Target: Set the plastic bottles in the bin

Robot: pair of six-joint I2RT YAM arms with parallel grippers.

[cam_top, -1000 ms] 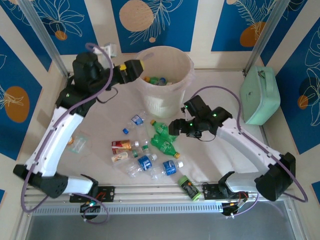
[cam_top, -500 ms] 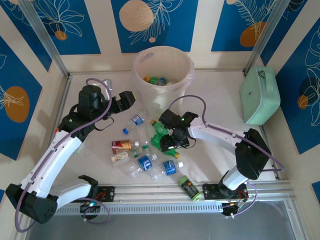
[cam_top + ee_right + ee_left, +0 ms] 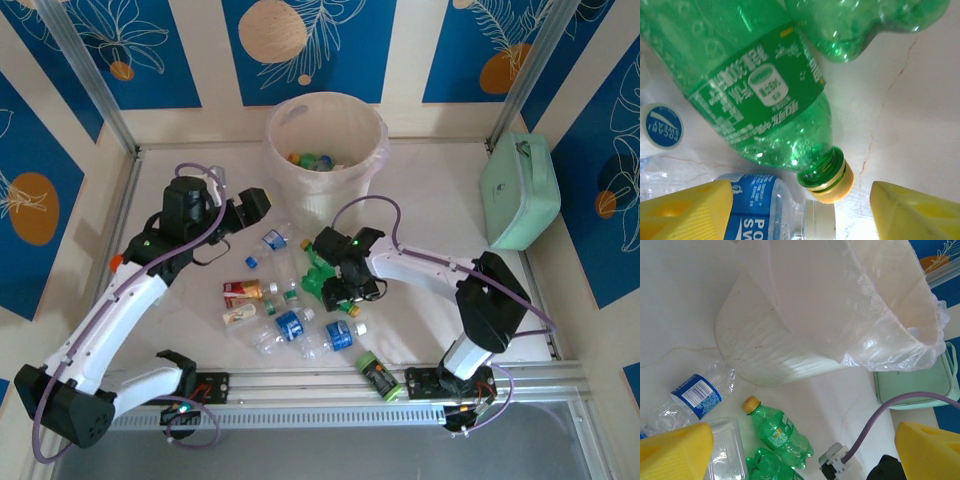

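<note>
Several plastic bottles (image 3: pixel 290 325) lie clustered on table (image 3: pixel 440 200), on near side of bin (image 3: pixel 300 190); coloured caps show inside it. We judge step in hand: grasp green bottle (image 3: pixel 755 95). Right gripper (image 3: pixel 800 215) hangs low over its yellow-capped neck, fingers spread, pinching nothing. We would centre on labelled body, not neck, and stay clear of blue-labelled bottle (image 3: pixel 760 205) just beside. Right arm (image 3: pixel 430 265) reaches left, elbow folded. Left gripper (image 3: pixel 802 455) spread, empty, tilted toward bin.

Top camera overlooks the whole table (image 3: pixel 440 195) from behind the arms (image 3: pixel 118 305), covering the bin (image 3: pixel 790 315) the left wrist faces and the green bottle (image 3: pixel 755 90) close under the right wrist.
</note>
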